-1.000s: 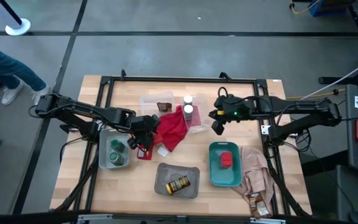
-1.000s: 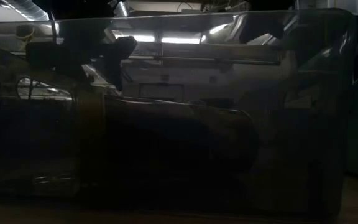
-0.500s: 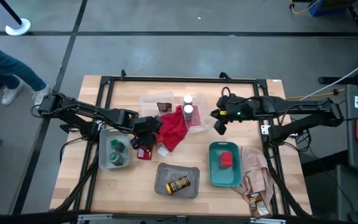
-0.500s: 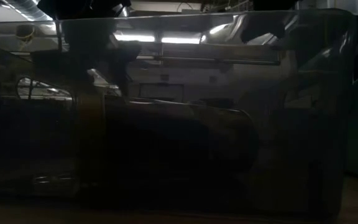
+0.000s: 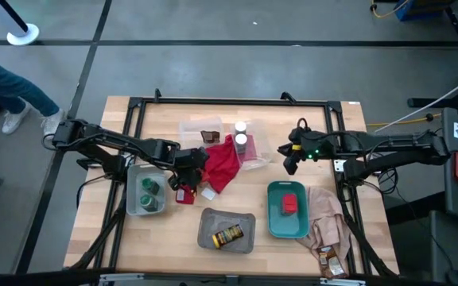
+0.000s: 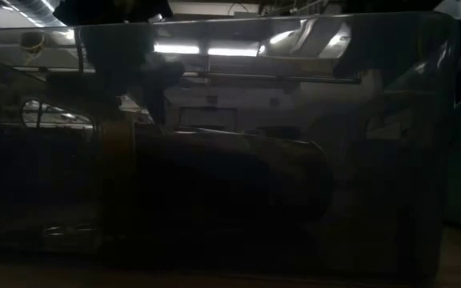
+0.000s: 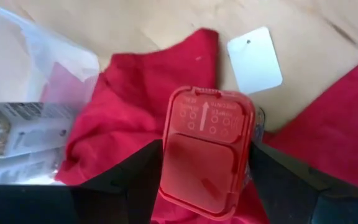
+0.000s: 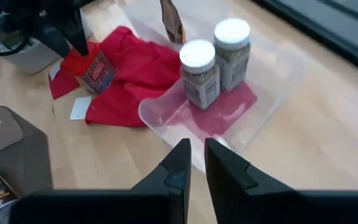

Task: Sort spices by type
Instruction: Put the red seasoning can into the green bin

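Two grippers worked: my left gripper [image 7: 205, 180] pinched a red spice tin [image 7: 206, 152] above the red cloth [image 7: 123, 118]; my right gripper [image 8: 196, 163] hovered, fingers nearly pressed together.

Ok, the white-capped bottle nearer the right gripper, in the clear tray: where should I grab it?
Grip the nearer bottle on its body just under the white cap, bringing the right gripper down from above. It stands upright, the second bottle stands close beside it, and the clear tray wall probably blocks a low sideways approach.
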You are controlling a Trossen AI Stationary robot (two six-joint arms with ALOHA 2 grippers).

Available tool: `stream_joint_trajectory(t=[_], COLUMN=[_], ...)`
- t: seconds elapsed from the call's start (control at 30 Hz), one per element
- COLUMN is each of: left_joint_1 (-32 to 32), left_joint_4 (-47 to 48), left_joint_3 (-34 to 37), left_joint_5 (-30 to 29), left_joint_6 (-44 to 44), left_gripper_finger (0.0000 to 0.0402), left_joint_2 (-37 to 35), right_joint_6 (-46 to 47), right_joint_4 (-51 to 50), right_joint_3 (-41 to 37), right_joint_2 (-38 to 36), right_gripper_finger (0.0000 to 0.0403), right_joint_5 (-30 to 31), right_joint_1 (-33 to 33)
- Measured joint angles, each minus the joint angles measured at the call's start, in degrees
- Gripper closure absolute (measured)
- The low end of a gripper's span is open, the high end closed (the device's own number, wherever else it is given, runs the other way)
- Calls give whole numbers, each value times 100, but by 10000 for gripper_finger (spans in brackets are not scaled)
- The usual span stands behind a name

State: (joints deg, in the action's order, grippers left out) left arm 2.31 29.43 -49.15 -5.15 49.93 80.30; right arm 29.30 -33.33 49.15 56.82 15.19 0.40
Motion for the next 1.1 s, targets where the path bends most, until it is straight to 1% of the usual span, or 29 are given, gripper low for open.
stream_joint_trajectory(t=[0.13, 0.33, 0.53, 0.77, 0.93, 1.1], left_joint_1=[-55, -59, 31, 72, 85, 292], left_joint_4=[-41, -95, -222, -343, -345, -341], left_joint_3=[-3, -27, -10, -2, -2, 2], left_joint_5=[-26, -118, -311, -347, -496, -647], left_joint_6=[-2, -299, -323, -670, -1095, -1224], left_gripper_finger=[176, 175, 175, 175, 175, 175], left_joint_2=[172, 363, 331, 340, 340, 342], right_joint_6=[45, 46, 46, 44, 44, 44], right_joint_4=[251, 379, 374, 375, 374, 374], right_joint_3=[-235, -326, -326, -326, -326, -323], right_joint_2=[6, 12, 12, 12, 15, 15], right_gripper_finger=[354, 354, 354, 354, 354, 354], right_joint_5=[-259, -326, -388, -478, -580, -580], right_joint_1=[0, 0, 0, 0, 0, 0])
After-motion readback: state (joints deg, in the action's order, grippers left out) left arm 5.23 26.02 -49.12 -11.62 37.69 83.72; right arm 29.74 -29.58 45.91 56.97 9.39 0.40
